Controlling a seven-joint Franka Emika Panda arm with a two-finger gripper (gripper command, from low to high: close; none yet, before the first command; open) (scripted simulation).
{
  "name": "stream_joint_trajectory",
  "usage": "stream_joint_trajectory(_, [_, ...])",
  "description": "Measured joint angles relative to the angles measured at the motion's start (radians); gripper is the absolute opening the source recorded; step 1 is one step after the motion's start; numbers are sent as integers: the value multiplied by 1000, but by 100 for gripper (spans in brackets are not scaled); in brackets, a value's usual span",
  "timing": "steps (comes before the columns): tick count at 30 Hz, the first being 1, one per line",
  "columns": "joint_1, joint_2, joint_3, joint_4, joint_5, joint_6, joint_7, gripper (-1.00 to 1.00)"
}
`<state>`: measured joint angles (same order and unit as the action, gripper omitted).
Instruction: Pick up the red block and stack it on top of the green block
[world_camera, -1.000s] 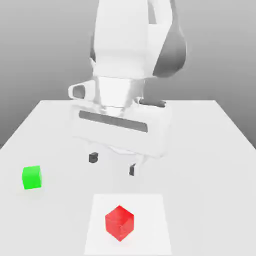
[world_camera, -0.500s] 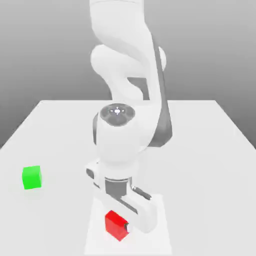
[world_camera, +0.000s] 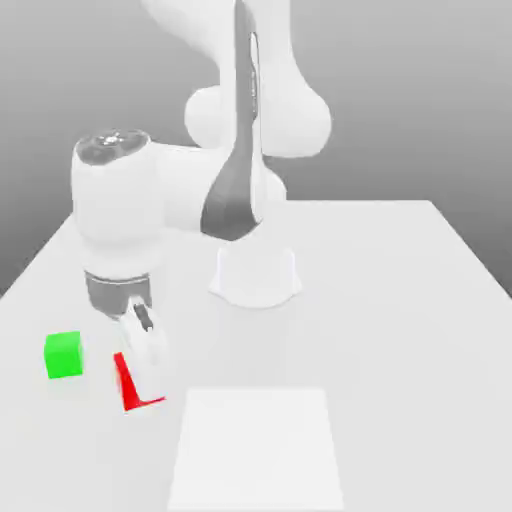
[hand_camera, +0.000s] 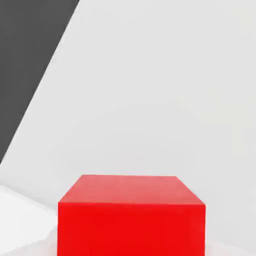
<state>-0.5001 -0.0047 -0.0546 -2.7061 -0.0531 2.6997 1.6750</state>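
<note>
The claw is clamped on the red block and holds it well above the worktop. In the hand view the red block sits close under the camera.

The green block rests on the worktop, near the red block and on the exterior view's left of it. The two blocks are apart, not touching. The red block looks higher than the green one. So I think the claw must carry the red block toward the exterior view's left, until it hangs right over the green block. Both blocks are cubes, so there is no long side to line up.

I can see no words or labels anywhere.
</note>
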Motion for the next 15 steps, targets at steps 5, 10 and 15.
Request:
stream_joint_trajectory(5, [-194,-91,-104,-58,2,-29,110,-100])
stream_joint_trajectory(10, [-230,19,-126,-68,63,90,96,-100])
stream_joint_trajectory(15, [-241,111,-101,-64,117,177,59,100])
